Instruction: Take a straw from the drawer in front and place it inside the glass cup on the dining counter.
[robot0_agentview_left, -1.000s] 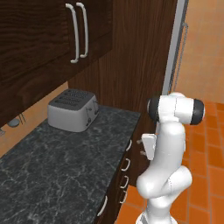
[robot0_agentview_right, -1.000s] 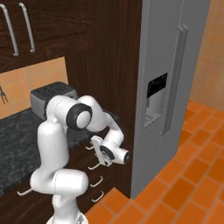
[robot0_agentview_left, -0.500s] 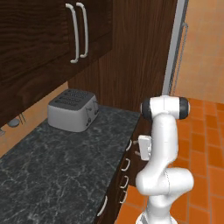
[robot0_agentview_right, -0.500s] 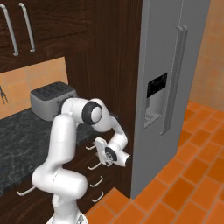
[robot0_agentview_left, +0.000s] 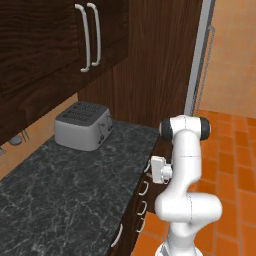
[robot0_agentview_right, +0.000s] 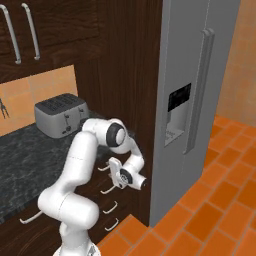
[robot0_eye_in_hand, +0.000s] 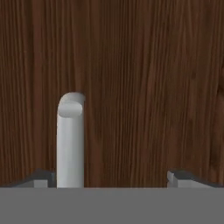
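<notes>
Silver drawer handle (robot0_eye_in_hand: 70, 140) sits just inside the spread hand's (robot0_eye_in_hand: 111, 177) left finger.

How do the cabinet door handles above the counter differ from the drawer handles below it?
The cabinet door handles are long and stand vertical; the drawer handles are short and lie horizontal. The door handles sit paired side by side; the drawer handles are stacked one above another. Both are silvery curved bars on dark wood.
</notes>
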